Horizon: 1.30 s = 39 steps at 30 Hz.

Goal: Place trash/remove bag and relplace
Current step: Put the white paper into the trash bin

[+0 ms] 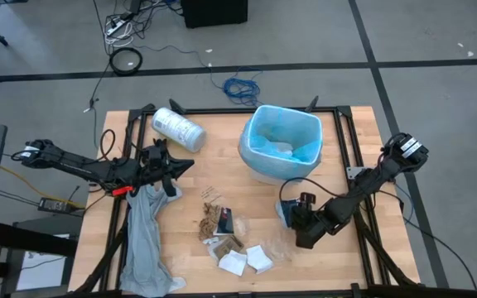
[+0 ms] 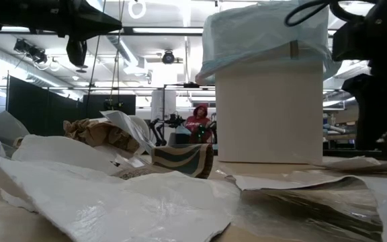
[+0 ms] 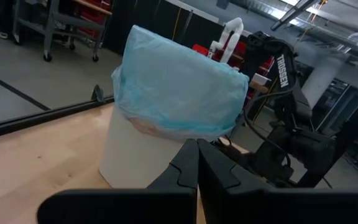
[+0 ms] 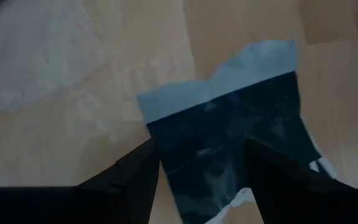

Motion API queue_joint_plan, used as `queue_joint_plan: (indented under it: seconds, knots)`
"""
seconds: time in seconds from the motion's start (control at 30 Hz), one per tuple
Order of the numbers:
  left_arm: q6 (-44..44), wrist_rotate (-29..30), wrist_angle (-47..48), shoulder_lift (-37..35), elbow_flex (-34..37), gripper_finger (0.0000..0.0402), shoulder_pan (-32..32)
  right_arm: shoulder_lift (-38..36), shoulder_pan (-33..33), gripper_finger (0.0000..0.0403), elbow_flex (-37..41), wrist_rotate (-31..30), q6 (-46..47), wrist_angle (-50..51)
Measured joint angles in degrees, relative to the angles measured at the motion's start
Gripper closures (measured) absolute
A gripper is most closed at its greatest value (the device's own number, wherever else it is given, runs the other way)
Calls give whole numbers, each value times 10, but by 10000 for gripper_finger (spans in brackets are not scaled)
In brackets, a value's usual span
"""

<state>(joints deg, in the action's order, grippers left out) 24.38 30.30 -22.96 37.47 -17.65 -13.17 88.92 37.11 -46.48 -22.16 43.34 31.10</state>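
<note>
A white bin [image 1: 259, 170] stands at the table's far middle, lined with the light-blue bag [image 1: 281, 132], whose rim folds over the bin's top [image 3: 179, 87]. Trash lies on the near middle: brown wrappers [image 1: 214, 222] and crumpled white papers [image 1: 233, 263]. A black-and-white packet [image 4: 229, 112] lies flat by the bin's near right side. My right gripper [image 4: 201, 168] slants down over it, open, one finger at each side of its end. My left gripper [image 3: 197, 168] is shut and level at the left, pointing at the bin. The grey liner [image 1: 146, 240] lies under that arm. My right gripper comes at the packet's end [image 4: 197, 155] slanting down from the table's right, with its fingers [image 4: 135, 177] on either side of it. The packet lies on the table. Whether the fingers touch it I cannot tell.
A white printed roll [image 1: 178, 129] lies on its side at the far left. Clear film [image 1: 281, 247] lies near the white papers. The grey liner's lower end hangs over the table's near left edge. Black frame rails run along the table's edges.
</note>
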Motion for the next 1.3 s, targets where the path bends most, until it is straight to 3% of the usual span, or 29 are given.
queue_joint_plan:
  seconds: [0.53,0.8,0.9,1.1,1.3]
  knots:
    - [-1,0,1,0,0,394,0,2,4,186,2,19,-44,-25]
    - [-1,0,1,0,0,394,0,58,-7,189,14,48,-4,-29]
    - [-1,0,1,0,0,394,0,71,-7,220,-1,48,5,-15]
    - [-1,0,1,0,0,394,0,71,-19,384,-34,79,18,24]
    - [-1,0,1,0,0,394,0,73,-24,401,-80,78,43,65]
